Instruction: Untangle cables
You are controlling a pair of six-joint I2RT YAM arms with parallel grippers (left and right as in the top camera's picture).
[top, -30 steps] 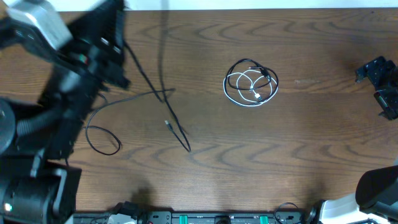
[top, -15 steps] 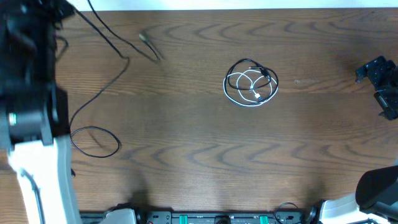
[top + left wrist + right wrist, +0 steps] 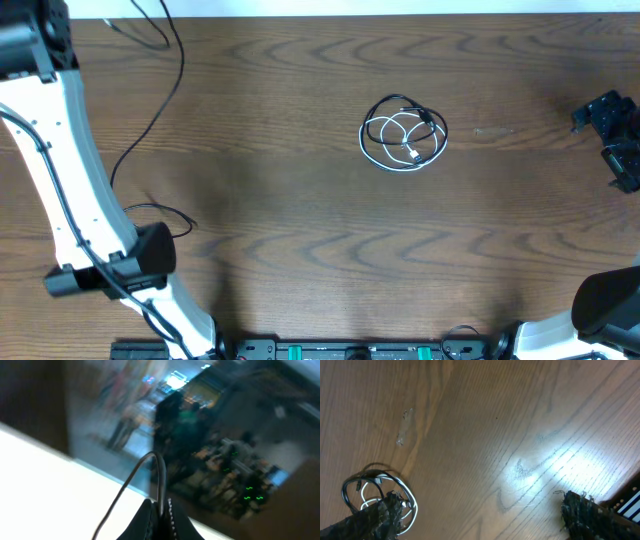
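Observation:
One long black cable (image 3: 146,128) trails from the table's far left corner down to a loop near the left arm. In the left wrist view my left gripper (image 3: 161,510) is shut on this black cable (image 3: 156,462), which rises from between the jaws; the background there is blurred. In the overhead view that gripper is not visible. A small coil (image 3: 413,152) of a white cable wound with another black one lies at centre right. My right gripper (image 3: 612,140) sits at the far right edge, open and empty. In the right wrist view the coil (image 3: 367,485) lies beyond the left fingertip (image 3: 375,520).
The left arm's white link (image 3: 75,170) and black joint (image 3: 145,255) cross the table's left side. The wooden table (image 3: 300,250) fills the view. Black equipment (image 3: 350,350) runs along the front edge.
The left arm has swung up and to the far left, dragging the black cable off the table's middle toward the left corner. The coil and the right arm have not moved.

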